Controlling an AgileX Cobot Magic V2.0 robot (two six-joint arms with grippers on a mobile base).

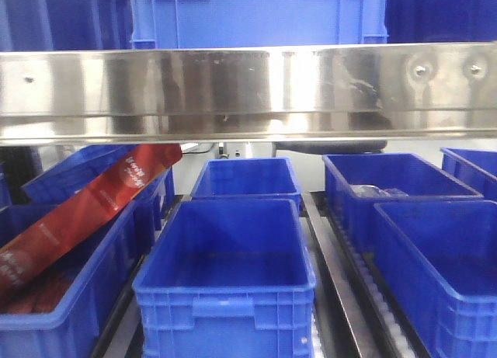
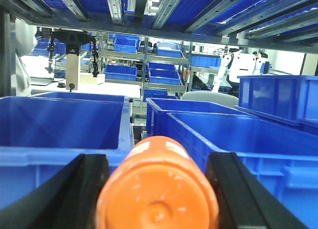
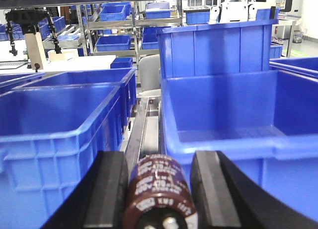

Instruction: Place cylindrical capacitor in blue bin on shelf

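- Gripping the cylindrical capacitor (image 3: 160, 182), the right pincer (image 3: 158, 191) is level with the wall of a blue bin (image 3: 223, 105).
- Left pincer (image 2: 158, 189) clamps an orange cylinder (image 2: 157, 184).

Left tool (image 2: 159, 162): two matte black fingers (image 2: 69, 194) are seen, with flat inner faces and squared tips. Right tool (image 3: 159, 159) is built alike: black fingers (image 3: 107, 189), slight gloss, outer edges curved.
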